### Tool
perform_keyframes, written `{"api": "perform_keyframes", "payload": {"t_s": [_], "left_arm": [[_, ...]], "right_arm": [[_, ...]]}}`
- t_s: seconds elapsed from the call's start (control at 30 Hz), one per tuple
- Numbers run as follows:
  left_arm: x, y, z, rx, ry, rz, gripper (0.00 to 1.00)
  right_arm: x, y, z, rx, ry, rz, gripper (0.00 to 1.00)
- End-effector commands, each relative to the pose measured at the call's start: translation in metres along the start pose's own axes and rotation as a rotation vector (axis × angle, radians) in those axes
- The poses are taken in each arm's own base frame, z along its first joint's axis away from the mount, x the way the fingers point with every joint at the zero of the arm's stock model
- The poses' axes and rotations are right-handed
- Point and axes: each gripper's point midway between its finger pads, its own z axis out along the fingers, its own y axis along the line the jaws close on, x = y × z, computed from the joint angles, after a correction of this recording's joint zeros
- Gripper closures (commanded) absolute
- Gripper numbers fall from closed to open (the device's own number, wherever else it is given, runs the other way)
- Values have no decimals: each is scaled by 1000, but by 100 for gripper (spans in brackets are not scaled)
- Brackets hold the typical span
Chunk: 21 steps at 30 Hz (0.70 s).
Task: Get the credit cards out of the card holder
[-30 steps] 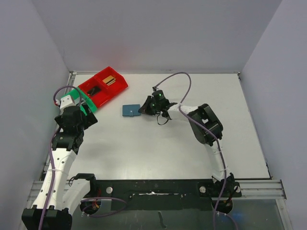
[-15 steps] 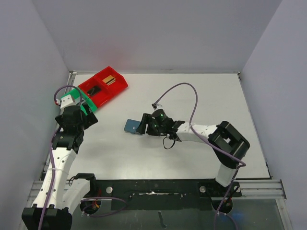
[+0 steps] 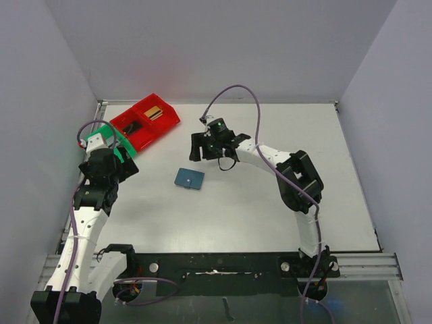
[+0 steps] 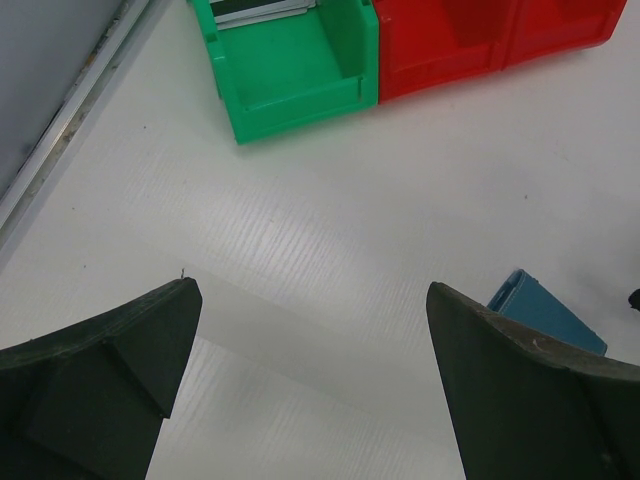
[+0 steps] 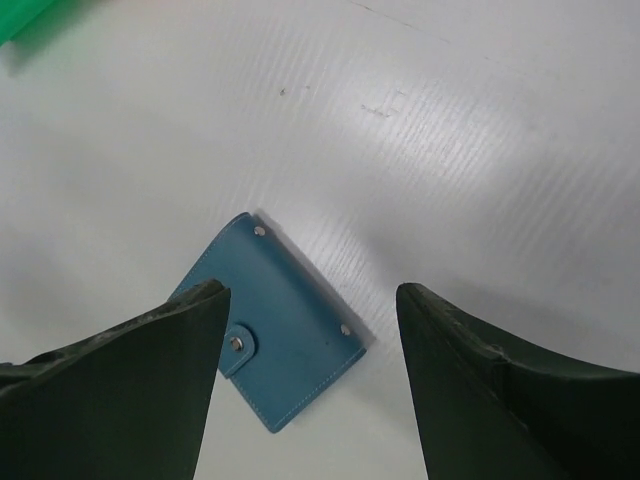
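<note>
White tabletop (image 3: 270, 202) under grey walls (image 3: 223, 47), and we start at the left. Our left gripper (image 4: 310, 300) hangs with its jaws spread wide and nothing between them, pointed toward the green bin (image 4: 290, 70), which sits flush against the red bin (image 3: 145, 121). We see a tan flat piece (image 3: 155, 113) in the red bin's far compartment. Moving right, the card holder (image 3: 190, 179) lies flat on the bare table, closed, its snap tab fastened, and neither arm touches it. Just right of it and farther back, our right gripper (image 5: 310, 290) hovers over the table with jaws well apart, holding nothing. The blue holder shows below its fingers.
</note>
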Motion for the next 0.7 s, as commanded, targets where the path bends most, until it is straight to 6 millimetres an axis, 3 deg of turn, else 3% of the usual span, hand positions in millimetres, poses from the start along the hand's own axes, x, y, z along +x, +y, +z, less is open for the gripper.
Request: {"api": "perform_keyframes", "payload": {"t_s": [0.0,0.23,0.43,0.6,0.67], "left_arm": [[-16,-6,-1,28,-57,-6,4],[-16,-6,-1,32,-58,-5,4],[-14,-8,1,39,-51,2,4],[-11,-11,3,50,-34,10,4],[-10,-12,4,55,-27,15,4]], "right_arm": [[7,7,10,-46,109,-108,32],[14,3,22,-82,162,-128,34],[48,-5,30,-56,204,-55,40],[67,1,24,-41,205,-39,49],[86,3,19,-4,225,-35,55]]}}
